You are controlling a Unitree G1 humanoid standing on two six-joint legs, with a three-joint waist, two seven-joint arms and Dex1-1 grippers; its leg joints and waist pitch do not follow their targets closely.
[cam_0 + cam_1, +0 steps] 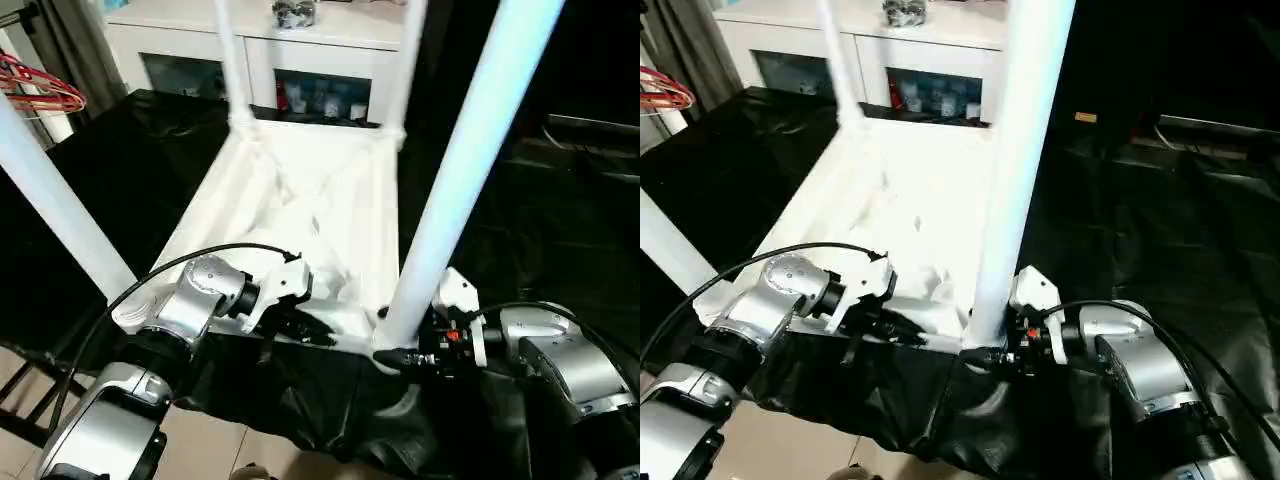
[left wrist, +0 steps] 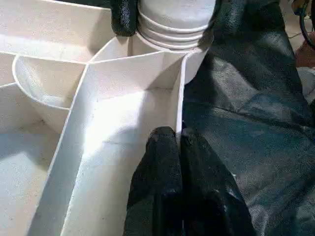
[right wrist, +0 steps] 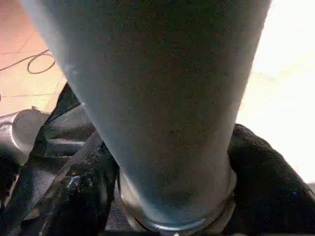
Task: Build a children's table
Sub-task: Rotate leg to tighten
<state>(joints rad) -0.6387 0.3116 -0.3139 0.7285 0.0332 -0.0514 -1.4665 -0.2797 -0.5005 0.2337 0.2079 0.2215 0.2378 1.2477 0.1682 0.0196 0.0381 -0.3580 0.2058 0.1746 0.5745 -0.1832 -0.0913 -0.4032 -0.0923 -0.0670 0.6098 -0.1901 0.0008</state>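
- Table top (image 1: 300, 210): one white plastic rectangular top, lying upside down on a black sheet (image 1: 540, 250), ribbed underside facing up. All places below are given relative to this top.
- Legs: four white tapered tube legs stand upright from the top's corner sockets.
- Near right leg (image 1: 470, 160): rises from the corner closest to the robot's right arm; its ringed base sits in the round socket (image 2: 197, 59).
- Near left leg (image 1: 55, 200): rises from the near corner on the robot's left side.
- Far legs: two, the far left leg (image 1: 232, 60) and the far right leg (image 1: 410, 60), stand at the two corners nearest the cabinet.
- Left gripper (image 2: 178, 142): one, at the top's near edge, its two black fingers (image 2: 157, 187) closed on the thin white edge wall, one inside it and one outside, just short of the near right socket.
- Right gripper (image 1: 1002, 352): one, at the near right corner, its black fingers one on each side of the base of the near right leg, jaws spread around it; whether they press on it cannot be told.
- White cabinet (image 1: 300, 50): one, with glass doors, beyond the top's far edge.
- Red hangers (image 1: 35, 85): a bunch, well off to the top's far left; the count cannot be told.
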